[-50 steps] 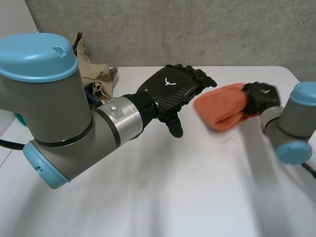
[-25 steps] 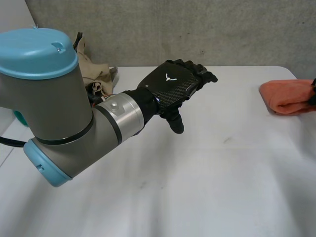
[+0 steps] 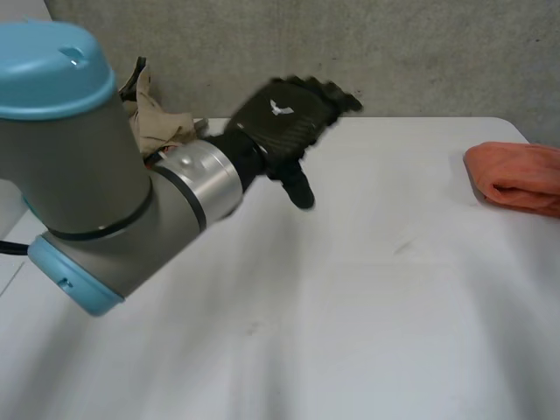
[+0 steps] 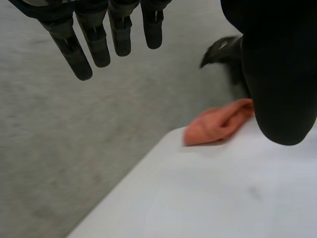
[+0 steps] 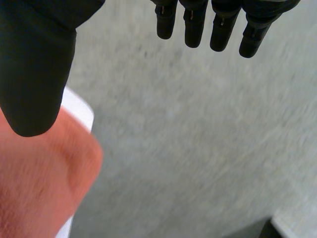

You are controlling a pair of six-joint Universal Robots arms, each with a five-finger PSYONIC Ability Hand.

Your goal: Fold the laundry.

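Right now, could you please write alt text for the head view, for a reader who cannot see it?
The robot's left arm reaches from the left over a white table, its black left hand open above the far side. A folded orange cloth lies at the table's right edge, and beige garments sit behind the arm.

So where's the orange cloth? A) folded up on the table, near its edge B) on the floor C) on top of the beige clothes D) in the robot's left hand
A: the orange cloth lies folded on the white table near its edge, apart from the open left hand and the beige clothes.
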